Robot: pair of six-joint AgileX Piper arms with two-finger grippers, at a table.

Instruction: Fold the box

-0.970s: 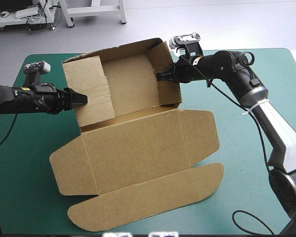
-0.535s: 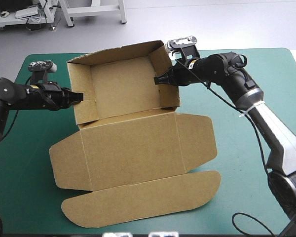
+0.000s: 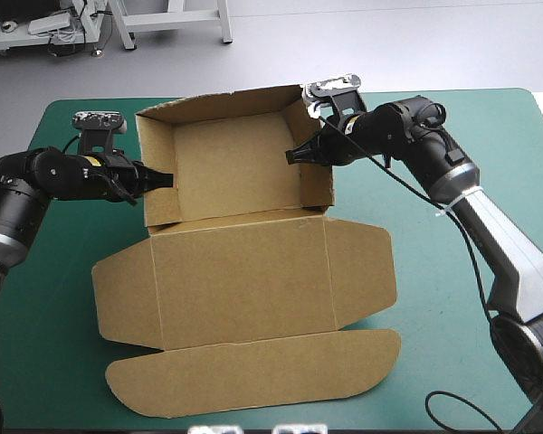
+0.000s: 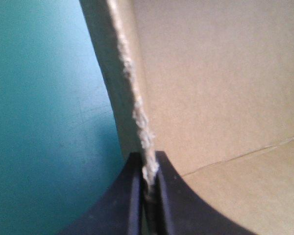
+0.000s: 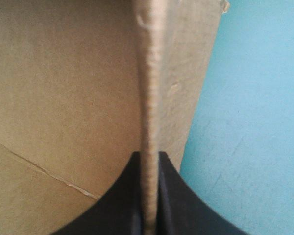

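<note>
The box (image 3: 226, 167) is held up in the middle of the high view above the teal-green cover (image 3: 54, 298). Its tray, walls raised, sits in the upper middle of the frame. The lid (image 3: 240, 280) spreads flat toward the lower edge and ends in a long rounded flap (image 3: 253, 375).

The left gripper (image 3: 167, 179) reaches in from the left of the frame and grasps the top edge of the left wall (image 3: 154, 203). In the left wrist view its fingers (image 4: 125, 205) are pinched almost together, and the raw board edge runs on ahead from between them. The right gripper (image 3: 290, 155) reaches in from the upper right and grasps the right wall (image 3: 319, 176) the same way, its fingers (image 5: 122, 205) clenched on the board edge.

The step in hand looks to be lowering the box to the table by its two side walls. To do it well, both walls should end upright and parallel, so the arms ought to come down evenly together. A stronger pull on one side would likely tilt the whole box or splay the tray. Each grip is on a thin edge only, so any twist of a wrist could crease the board or let it slip out. Letting go one side at a time once the box is down would show whether each wall stands by itself.
</note>
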